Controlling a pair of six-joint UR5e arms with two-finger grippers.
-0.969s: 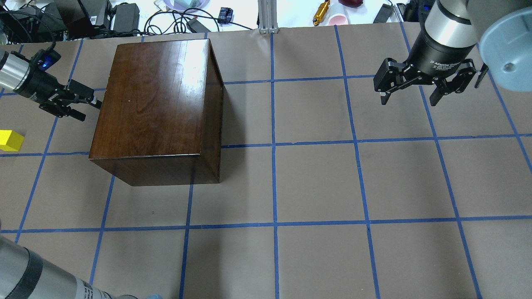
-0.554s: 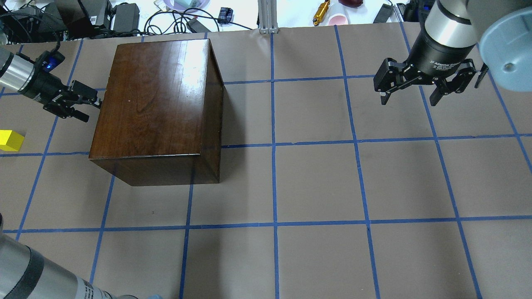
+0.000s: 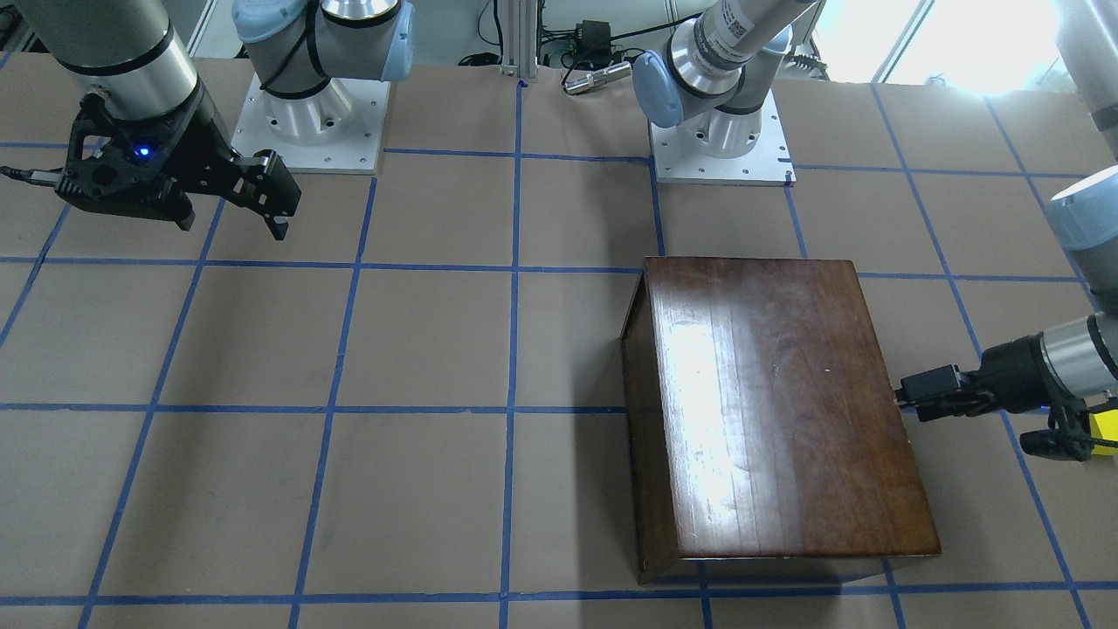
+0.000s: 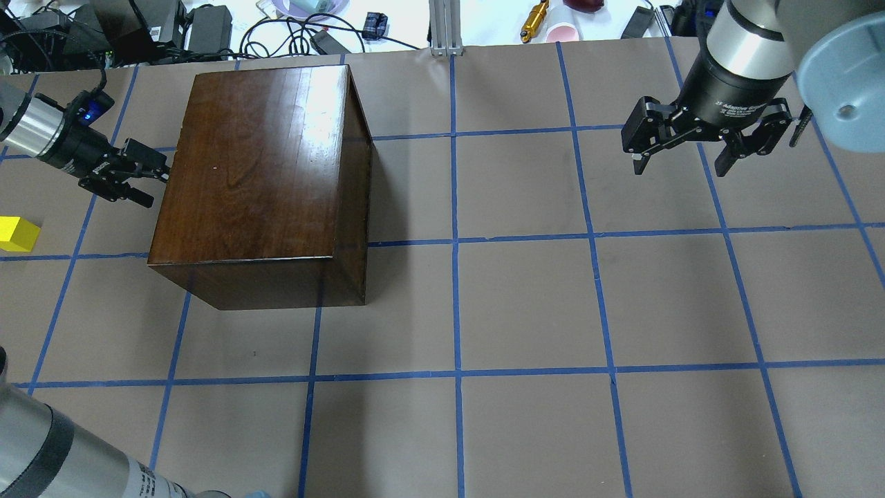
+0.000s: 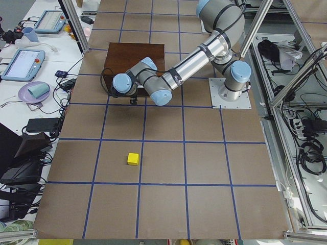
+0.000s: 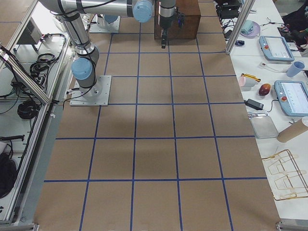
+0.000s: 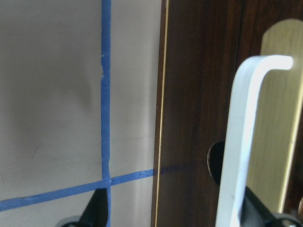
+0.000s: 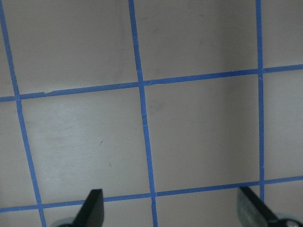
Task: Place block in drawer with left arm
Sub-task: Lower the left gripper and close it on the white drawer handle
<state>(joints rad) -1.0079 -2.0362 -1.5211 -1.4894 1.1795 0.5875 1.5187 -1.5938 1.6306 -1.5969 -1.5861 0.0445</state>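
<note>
You have wide open bench (image 4: 525, 304) to the right of the wooden box (image 4: 256, 166) and on its near side: brown paper marked off by a grid of blue tape. The box stands on the left half, with its far edge close to the bench's far edge, where cables and small gear lie on a white surface. On the left there is less room. The left pincer (image 4: 155, 185) is right at the box's left face, and the block (image 4: 17, 233) lies flat on the bench further left and a little nearer, well apart from both box and pincer.

The drawer (image 7: 279, 12) is shut into that left face. The left wrist view shows a brass plate (image 7: 279, 118) on it, and in front of the plate a white handle (image 7: 246, 142).

The left arm (image 5: 191, 64) reaches down from above, its wrist pointing steeply down beside the box. Its pincer is spread, with the handle between the fingers and nearer one of them. The right pincer (image 4: 681, 162) hangs pointing down over the far right of the bench, spread and holding nothing.
</note>
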